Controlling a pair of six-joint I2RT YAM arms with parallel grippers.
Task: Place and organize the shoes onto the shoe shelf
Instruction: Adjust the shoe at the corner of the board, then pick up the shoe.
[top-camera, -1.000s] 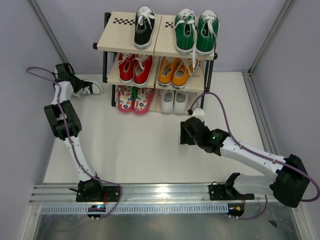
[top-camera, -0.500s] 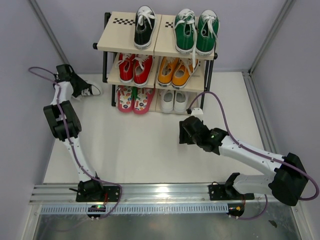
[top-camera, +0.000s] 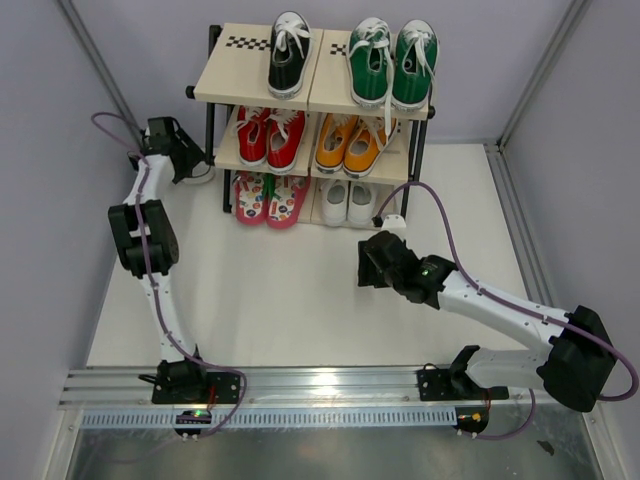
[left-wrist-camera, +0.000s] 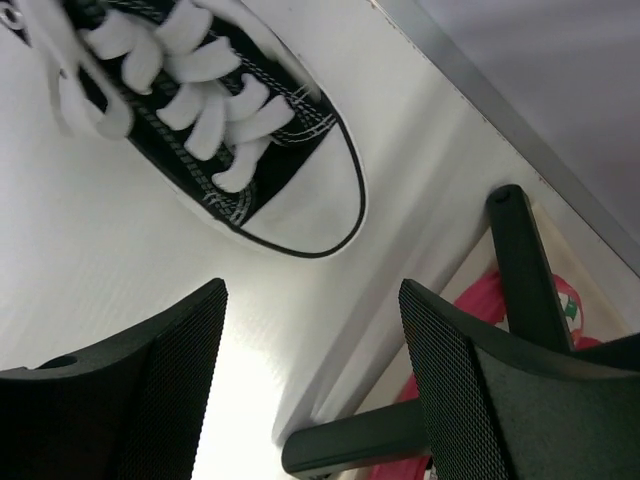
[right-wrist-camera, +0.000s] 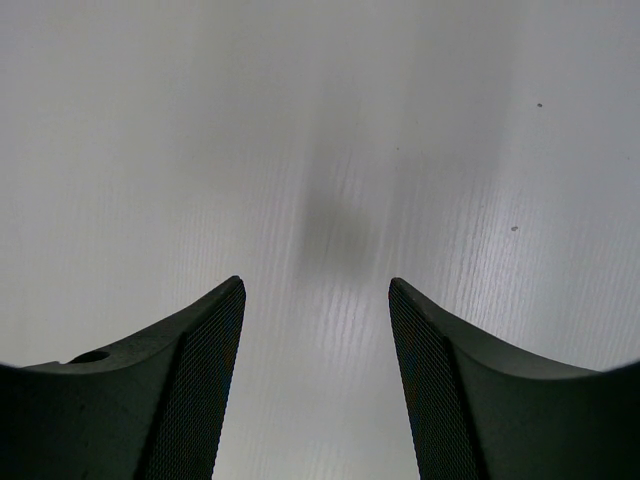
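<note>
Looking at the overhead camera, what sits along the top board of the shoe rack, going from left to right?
checkered strip → black sneaker → second checkered strip → green sneakers, a pair side by side.

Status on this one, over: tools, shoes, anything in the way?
Left tool open, empty, over loose black sneaker on floor by shoe shelf. Right tool open, empty, over bare floor. Its mate sits on top board; spot beside it free.

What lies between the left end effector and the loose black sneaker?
Nothing: bare floor separates the left end effector from the black sneaker, per the left wrist view.
</note>
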